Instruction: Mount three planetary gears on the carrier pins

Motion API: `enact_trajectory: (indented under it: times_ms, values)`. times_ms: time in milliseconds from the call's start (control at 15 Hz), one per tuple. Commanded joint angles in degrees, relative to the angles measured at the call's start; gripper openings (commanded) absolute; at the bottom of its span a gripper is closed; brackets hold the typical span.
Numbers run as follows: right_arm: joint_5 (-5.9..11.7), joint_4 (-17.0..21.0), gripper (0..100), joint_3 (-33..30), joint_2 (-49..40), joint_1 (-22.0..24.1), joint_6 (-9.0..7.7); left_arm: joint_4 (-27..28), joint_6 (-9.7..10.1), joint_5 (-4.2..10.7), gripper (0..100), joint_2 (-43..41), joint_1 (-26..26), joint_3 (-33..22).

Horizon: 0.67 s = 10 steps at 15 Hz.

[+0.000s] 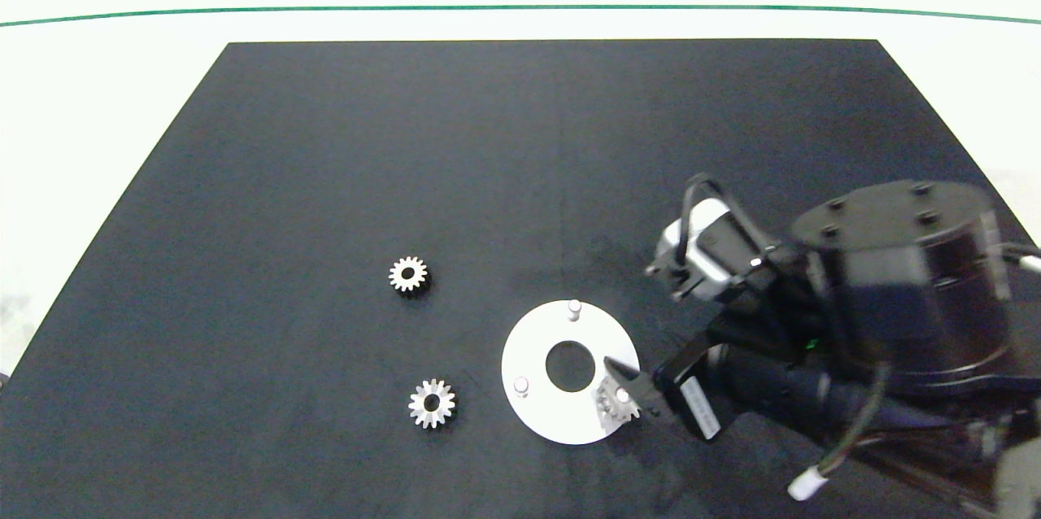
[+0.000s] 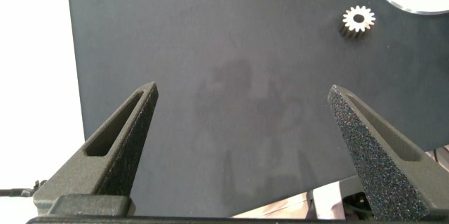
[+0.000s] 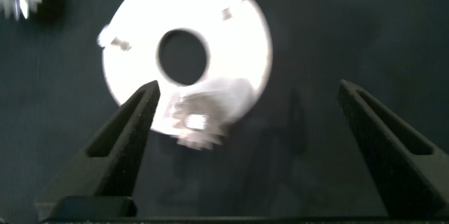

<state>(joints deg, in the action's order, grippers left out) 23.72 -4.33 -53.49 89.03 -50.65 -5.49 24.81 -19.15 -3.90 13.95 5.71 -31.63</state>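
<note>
Right gripper [image 1: 630, 393] open, just beside gear [image 1: 616, 403] seated on pin.

A black mat [image 1: 325, 177] lies flat on the pale bench [image 1: 98, 96], covering most of it (its far edge runs straight, its sides slant outward toward the near side). Beyond the mat, a thin green line [image 1: 520, 8] curves across the bench from side to side.
</note>
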Motion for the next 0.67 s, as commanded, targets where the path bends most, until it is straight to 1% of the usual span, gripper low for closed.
enact_trajectory:
  times_ms: [67,133,200,267,333,400,533,667]
  values:
    - [2.56,5.38,100,6.21,-29.17,8.99,-1.11,0.15,-0.10,-0.14,100,0.20,-0.17,1.22]
    - [3.96,7.14,100,8.84,-36.21,10.75,-1.63,0.07,-0.10,-0.23,100,0.20,-0.26,2.63]
    - [4.67,8.99,100,10.95,-42.45,12.07,-1.72,-0.37,-0.36,-0.32,100,0.29,0.01,4.65]
    - [4.67,10.74,100,12.01,-46.58,12.86,-1.72,-1.25,-1.50,-0.41,100,1.35,0.18,6.94]
    - [4.67,13.91,100,12.27,-51.15,14.62,-1.72,-5.38,-3.44,-0.49,100,4.95,1.77,10.89]
    - [4.67,15.84,100,12.27,-53.52,15.41,-1.72,-9.69,-3.61,-0.49,100,7.50,4.75,12.74]
    - [4.67,17.51,100,12.54,-56.07,15.67,-1.72,-15.23,-3.52,-0.32,100,13.83,10.38,13.35]
    - [4.67,17.60,100,12.71,-57.04,16.37,-1.72,-18.39,-3.79,-0.41,100,18.57,12.40,13.35]
